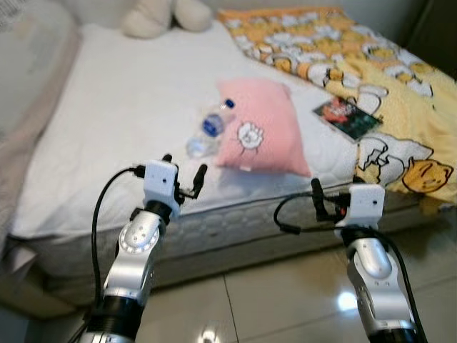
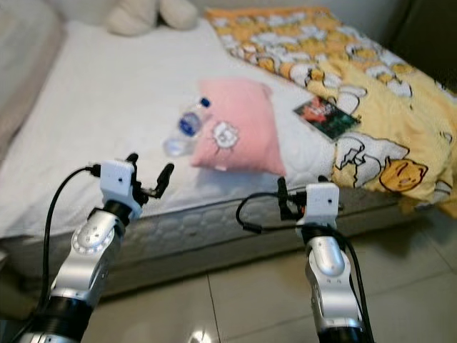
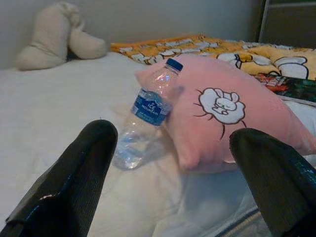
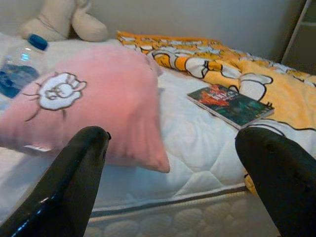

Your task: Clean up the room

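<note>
The bottle [image 3: 148,114] carries a blue label reading "ICE MOUNTAIN".

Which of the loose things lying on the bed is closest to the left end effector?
The clear water bottle with the blue cap, leaning against the pink pillow. It lies directly ahead of the open left end effector; the book lies farther right.

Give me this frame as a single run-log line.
phase: approach | left gripper: open, empty, facing water bottle | right gripper: open, empty | on bed: pink pillow, book
</note>
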Tool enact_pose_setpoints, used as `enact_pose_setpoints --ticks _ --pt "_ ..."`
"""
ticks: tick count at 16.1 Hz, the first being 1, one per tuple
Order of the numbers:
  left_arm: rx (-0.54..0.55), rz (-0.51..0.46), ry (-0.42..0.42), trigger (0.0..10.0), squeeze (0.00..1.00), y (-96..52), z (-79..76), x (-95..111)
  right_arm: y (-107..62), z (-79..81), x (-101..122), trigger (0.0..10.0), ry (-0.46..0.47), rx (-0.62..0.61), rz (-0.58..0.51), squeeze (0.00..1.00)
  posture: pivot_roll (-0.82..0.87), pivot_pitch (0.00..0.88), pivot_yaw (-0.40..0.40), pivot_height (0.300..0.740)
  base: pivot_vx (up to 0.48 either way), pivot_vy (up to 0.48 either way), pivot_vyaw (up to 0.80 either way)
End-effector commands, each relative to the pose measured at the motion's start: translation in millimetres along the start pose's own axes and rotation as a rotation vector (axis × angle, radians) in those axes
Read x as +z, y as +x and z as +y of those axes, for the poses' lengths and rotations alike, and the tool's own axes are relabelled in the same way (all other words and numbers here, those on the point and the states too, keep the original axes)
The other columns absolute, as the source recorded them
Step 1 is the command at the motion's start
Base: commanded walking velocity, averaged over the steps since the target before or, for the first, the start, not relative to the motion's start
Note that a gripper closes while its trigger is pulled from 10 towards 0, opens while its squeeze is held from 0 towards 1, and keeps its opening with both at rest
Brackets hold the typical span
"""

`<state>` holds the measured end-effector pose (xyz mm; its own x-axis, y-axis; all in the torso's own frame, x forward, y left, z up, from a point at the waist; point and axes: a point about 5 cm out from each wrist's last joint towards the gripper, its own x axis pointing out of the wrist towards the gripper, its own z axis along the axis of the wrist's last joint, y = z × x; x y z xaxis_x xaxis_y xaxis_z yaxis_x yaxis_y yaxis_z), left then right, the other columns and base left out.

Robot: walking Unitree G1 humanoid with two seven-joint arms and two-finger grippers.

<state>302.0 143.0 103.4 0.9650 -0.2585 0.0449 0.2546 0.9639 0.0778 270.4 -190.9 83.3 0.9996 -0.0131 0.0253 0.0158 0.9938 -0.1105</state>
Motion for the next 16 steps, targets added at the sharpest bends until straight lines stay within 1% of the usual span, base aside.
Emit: enact_pose_setpoints --ticks 1,2,3,4,10,15,16 --pt "-0.001 -0.025 0.041 10.0 0.0 3.4 0.4 5 3.9 -1.3 5 10.0 0.031 -0.022 -0.018 0.0 -0.11 0.0 0.032 0.74 0.48 0.0 0.0" --pt "0.0 -0.031 0.054 10.0 0.0 3.8 0.3 6 4.3 -2.0 5 10.0 0.056 -0.033 -0.019 0.0 -0.11 0.0 0.033 0.74 0.48 0.0 0.0" --pt "-0.005 -0.044 0.095 10.0 0.0 4.2 -0.5 9 4.9 -3.5 6 10.0 0.08 -0.048 -0.021 0.0 -0.11 0.0 0.034 0.74 0.48 0.0 0.0" --pt "-0.004 -0.051 0.125 10.0 0.0 5.2 -1.2 11 6.0 -4.6 8 10.0 0.082 -0.05 -0.025 0.0 -0.12 0.0 0.037 0.74 0.48 0.0 0.0" --pt "0.001 -0.049 0.116 10.0 0.0 6.5 -1.1 10 4.9 -0.5 8 10.0 0.061 -0.028 -0.026 0.0 -0.12 0.0 0.038 0.74 0.48 0.0 0.0" --pt "0.001 -0.053 0.112 10.0 0.0 11.3 -0.7 12 7.2 4.8 17 10.0 0.057 -0.001 -0.058 0.0 -0.12 0.0 0.04 0.74 0.48 0.0 0.0" --pt "0.018 -0.042 0.106 10.0 0.0 13.7 1.8 12 6.6 5.1 17 10.0 0.058 0.001 -0.059 0.0 -0.12 0.0 0.04 0.74 0.0 0.0 0.0"
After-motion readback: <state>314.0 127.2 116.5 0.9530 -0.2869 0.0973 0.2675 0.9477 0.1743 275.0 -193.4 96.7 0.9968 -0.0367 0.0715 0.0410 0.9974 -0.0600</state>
